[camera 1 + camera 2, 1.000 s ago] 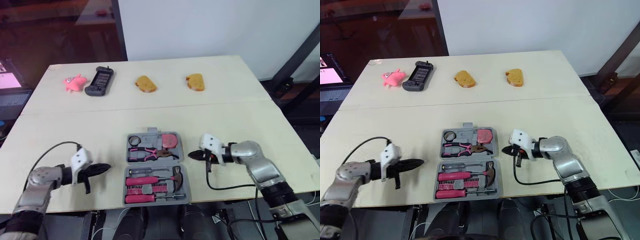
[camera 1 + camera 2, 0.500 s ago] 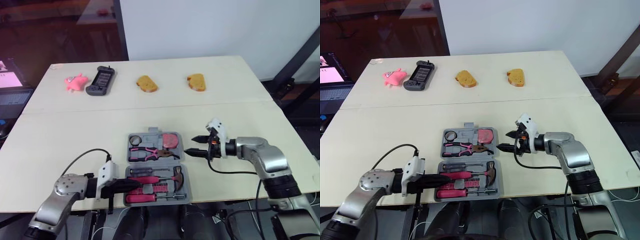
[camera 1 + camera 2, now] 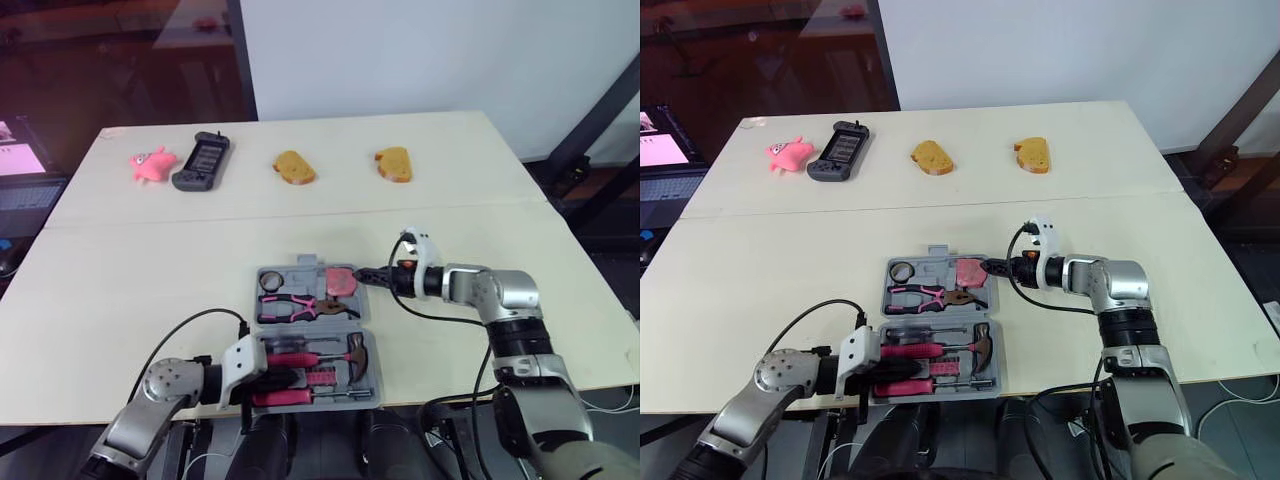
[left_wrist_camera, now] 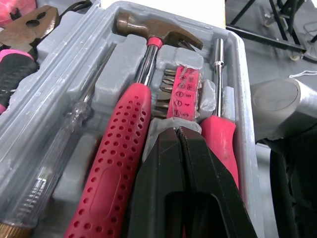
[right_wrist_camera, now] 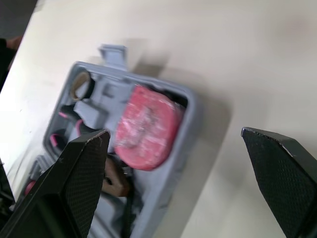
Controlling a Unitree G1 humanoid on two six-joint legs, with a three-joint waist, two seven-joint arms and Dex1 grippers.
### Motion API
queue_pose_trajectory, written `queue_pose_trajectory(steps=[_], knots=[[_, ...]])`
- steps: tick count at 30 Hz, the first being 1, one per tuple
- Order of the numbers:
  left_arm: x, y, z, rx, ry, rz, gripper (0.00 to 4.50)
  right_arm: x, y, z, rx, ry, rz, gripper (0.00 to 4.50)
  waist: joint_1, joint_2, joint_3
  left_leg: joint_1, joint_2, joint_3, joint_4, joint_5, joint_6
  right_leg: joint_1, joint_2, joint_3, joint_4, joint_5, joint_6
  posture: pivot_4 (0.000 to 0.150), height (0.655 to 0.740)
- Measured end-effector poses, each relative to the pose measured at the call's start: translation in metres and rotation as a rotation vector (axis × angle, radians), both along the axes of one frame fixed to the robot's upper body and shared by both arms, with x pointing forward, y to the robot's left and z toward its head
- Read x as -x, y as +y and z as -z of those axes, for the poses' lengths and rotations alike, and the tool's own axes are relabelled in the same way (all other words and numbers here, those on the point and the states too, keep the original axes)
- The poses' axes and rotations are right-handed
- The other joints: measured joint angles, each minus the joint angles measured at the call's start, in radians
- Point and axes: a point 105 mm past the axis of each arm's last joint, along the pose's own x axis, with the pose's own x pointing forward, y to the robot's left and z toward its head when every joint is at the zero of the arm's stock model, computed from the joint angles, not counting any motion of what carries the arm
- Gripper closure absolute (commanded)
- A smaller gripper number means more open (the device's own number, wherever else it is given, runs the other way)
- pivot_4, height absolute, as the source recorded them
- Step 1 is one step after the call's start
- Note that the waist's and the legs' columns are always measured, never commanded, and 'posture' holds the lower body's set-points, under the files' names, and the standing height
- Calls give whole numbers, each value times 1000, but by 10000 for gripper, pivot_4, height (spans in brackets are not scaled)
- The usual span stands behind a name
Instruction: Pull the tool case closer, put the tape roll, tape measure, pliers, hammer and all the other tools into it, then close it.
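Desk (image 3: 150, 270), lower centre of frame: open case (image 3: 300, 277); left fingers (image 4: 161, 178) clenched inside its lower half, right fingers (image 5: 81, 173) spread at its upper-right rim; likely risk: closing it now traps left fingers or skids case.

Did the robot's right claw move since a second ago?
Yes. The right gripper moved from beside the middle of the tool case's right edge to its far right corner, by the pink tape measure.
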Motion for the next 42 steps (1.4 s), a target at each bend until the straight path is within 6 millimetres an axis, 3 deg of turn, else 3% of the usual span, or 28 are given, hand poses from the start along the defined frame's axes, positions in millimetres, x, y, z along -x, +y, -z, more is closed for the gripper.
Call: queue_pose_trajectory(steps=[7, 14, 21, 32, 38, 42], knots=[[1, -2, -2, -74, 36, 21, 45000, -4, 35, 5, -129, 32, -54, 223, -6, 2, -1, 1, 0, 0, -1, 0, 0, 0, 1, 0, 1, 0, 0, 1500, 7400], [5, -4, -3, -72, 102, -13, 45000, -6, 36, 4, -280, 82, -21, 223, -8, 2, -1, 1, 0, 1, -1, 0, 0, -1, 1, 0, 1, 0, 0, 1500, 7400], [4, -4, -4, -69, 116, -29, 45000, -5, 38, -17, -477, 94, -36, 223, -8, 2, -1, 1, 0, 1, -1, 0, 0, -1, 1, 0, 1, 0, 0, 1500, 7400], [4, -3, -4, -10, 126, -120, 45000, 4, 40, -43, -558, 54, -146, 223, -7, 2, -1, 1, 1, 0, -1, 0, 0, -1, 1, 1, 1, 0, 0, 1500, 7400], [-8, 19, -24, 107, 90, -286, 45000, 14, 43, -54, -576, 21, -234, 223, -5, 2, -1, 0, 1, 0, -1, 0, 0, -1, 0, 1, 1, 0, 0, 1500, 7400], [-4, 51, -36, 186, 110, -392, 45000, 22, 47, -64, -586, 0, -303, 223, -7, 2, -1, 0, 2, 0, -2, 0, 0, -3, 0, 1, 1, 0, 0, 1500, 7400]])
